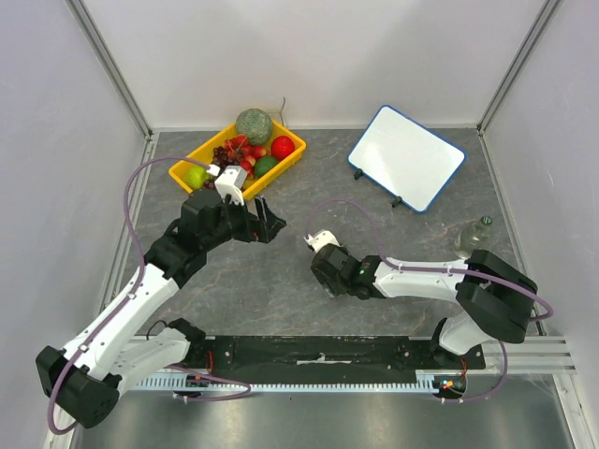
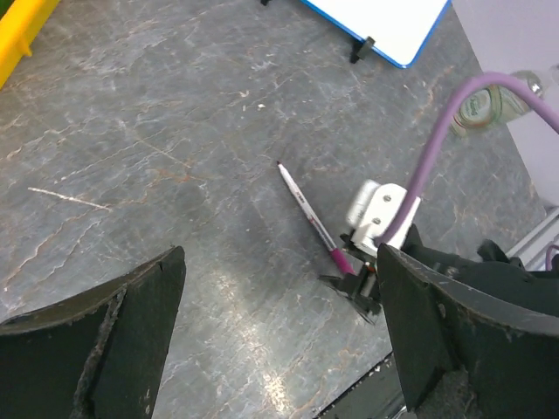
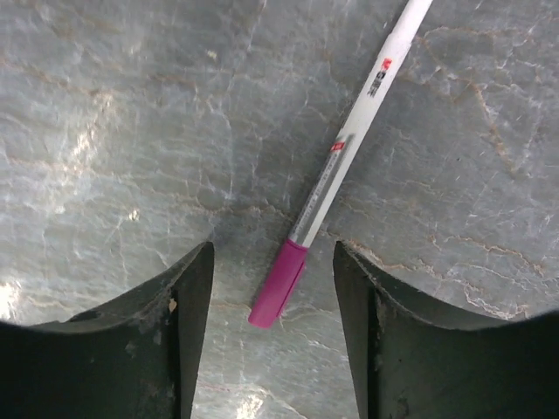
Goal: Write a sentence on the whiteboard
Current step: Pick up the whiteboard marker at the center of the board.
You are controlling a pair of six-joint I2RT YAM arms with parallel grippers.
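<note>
The whiteboard (image 1: pixel 407 156), white with a blue rim and black feet, stands at the back right; its face is blank and no sentence shows on it. Its corner also shows in the left wrist view (image 2: pixel 389 24). A white pen (image 3: pixel 349 148) with a magenta cap (image 3: pixel 279 284) lies flat on the grey table. My right gripper (image 3: pixel 272 262) is open, low over the table, with the capped end between its fingers and untouched. The pen (image 2: pixel 306 209) and the right gripper (image 2: pixel 356 286) also show in the left wrist view. My left gripper (image 2: pixel 281 262) is open and empty above the table centre (image 1: pixel 270 223).
A yellow bin (image 1: pixel 204 152) of toy fruit stands at the back left. A clear bottle (image 1: pixel 473 234) stands at the right, behind my right arm. A purple cable (image 2: pixel 437 140) loops over the right wrist. A metal rail (image 1: pixel 318 360) runs along the near edge.
</note>
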